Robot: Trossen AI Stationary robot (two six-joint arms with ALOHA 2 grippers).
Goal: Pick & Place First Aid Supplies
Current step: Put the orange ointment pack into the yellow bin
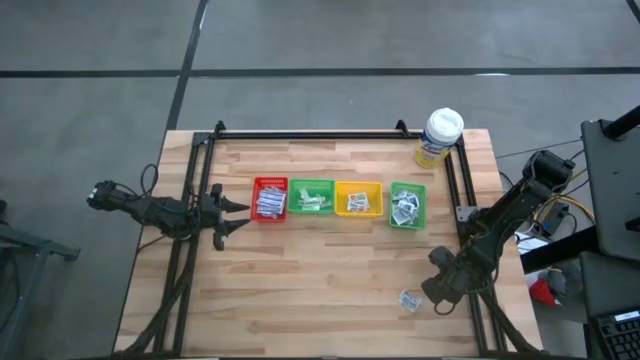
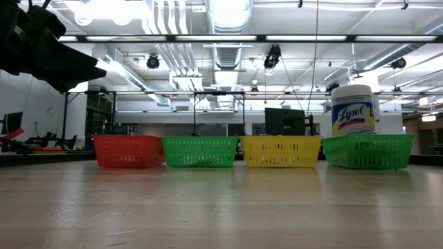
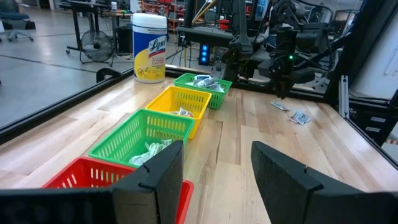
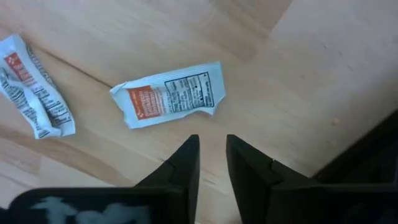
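Observation:
Two loose first aid packets lie flat on the wood near the table's right front: a white sachet with an orange label (image 4: 169, 94) and a crumpled white one (image 4: 34, 87), only one of them seen from above. My right gripper (image 4: 212, 146) points down just beside the orange-labelled sachet, its fingers a narrow gap apart with nothing between them; from above it shows at the right front (image 1: 440, 290). My left gripper (image 1: 235, 212) waits open at the left, level, beside the red tray (image 1: 270, 199).
A row of trays crosses the table's middle: red, green (image 1: 312, 197), yellow (image 1: 358, 198) and a second green (image 1: 407, 204), each holding packets. A white-lidded, yellow-labelled tub (image 1: 440, 137) stands at the far right. Black frame rails (image 1: 455, 190) border the table.

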